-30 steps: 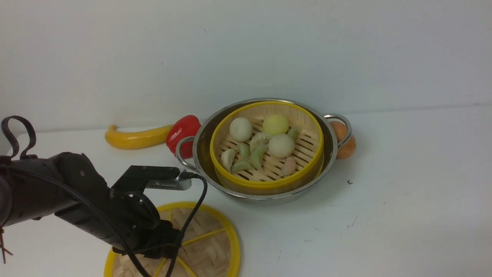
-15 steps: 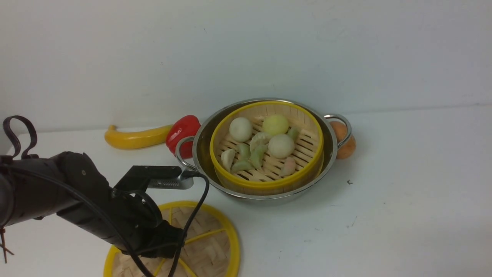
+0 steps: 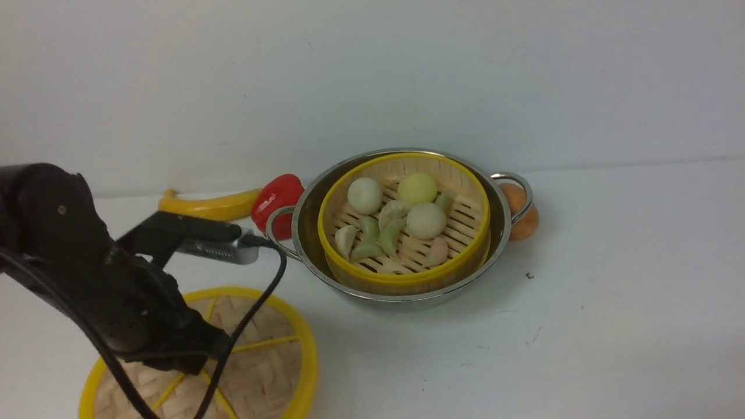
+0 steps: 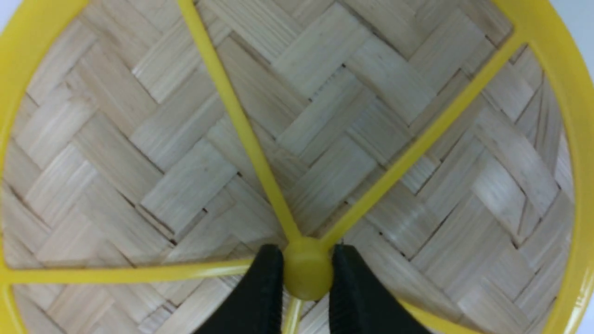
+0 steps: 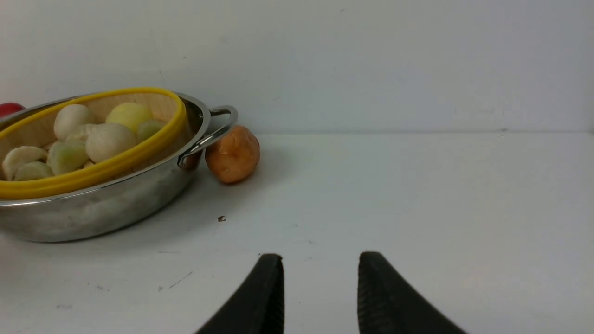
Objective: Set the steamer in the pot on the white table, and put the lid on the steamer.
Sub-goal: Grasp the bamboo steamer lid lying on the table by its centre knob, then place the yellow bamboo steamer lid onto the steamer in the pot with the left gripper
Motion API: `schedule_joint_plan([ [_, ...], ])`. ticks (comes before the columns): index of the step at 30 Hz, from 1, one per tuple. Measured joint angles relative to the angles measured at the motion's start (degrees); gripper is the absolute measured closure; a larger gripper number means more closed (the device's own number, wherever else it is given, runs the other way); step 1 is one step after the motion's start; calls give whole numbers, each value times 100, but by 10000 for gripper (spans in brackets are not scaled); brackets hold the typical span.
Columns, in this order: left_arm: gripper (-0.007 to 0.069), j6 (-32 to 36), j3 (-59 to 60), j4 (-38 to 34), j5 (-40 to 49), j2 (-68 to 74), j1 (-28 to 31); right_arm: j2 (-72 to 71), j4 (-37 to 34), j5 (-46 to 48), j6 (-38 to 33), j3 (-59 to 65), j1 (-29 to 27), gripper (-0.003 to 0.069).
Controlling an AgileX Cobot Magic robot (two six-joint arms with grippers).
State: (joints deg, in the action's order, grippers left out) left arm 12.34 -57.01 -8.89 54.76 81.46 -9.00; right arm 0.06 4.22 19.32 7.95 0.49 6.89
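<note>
Item: woven-bamboo lid (image 4: 325, 116), gripped at its hub (image 4: 307, 278) by my left tool (image 4: 306, 253).

Left tool closed on the yellow hub, a finger on either side; I judge the hub was chosen as the one raised part of a flat disc, and it centres the load; lid is held near left above the worktop (image 3: 611, 291), apart from the pot (image 3: 500, 209); it is clear of the surface; steamer (image 3: 407, 279) seated inside the steel pot, so only lidding is left; right tool (image 5: 320, 273) low over bare worktop, jaws slightly apart, holding nothing; banana (image 3: 204, 206), red pepper (image 3: 276, 198) and potato-like toy (image 3: 524, 218) lie beside the pot; no legible brand, label or writing.
</note>
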Motion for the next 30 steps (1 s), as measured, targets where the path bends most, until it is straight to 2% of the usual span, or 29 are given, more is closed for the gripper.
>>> schedule_joint_plan([
  [8,510,28,-1348,19,396,-271,0,0,0,0,0,0,0,416],
  [12,510,334,-2058,-165,401,-125,0,0,0,0,0,0,0,416],
  [16,510,1106,-2928,-947,401,593,0,0,0,0,0,0,0,416],
  [20,510,1507,-3338,-1335,335,1221,-22,0,0,0,0,0,0,416],
  [25,510,1739,-3901,-1370,21,2014,-207,0,0,0,0,0,0,416],
  [30,510,1786,-4441,-1247,-443,2862,-645,0,0,0,0,0,0,416],
])
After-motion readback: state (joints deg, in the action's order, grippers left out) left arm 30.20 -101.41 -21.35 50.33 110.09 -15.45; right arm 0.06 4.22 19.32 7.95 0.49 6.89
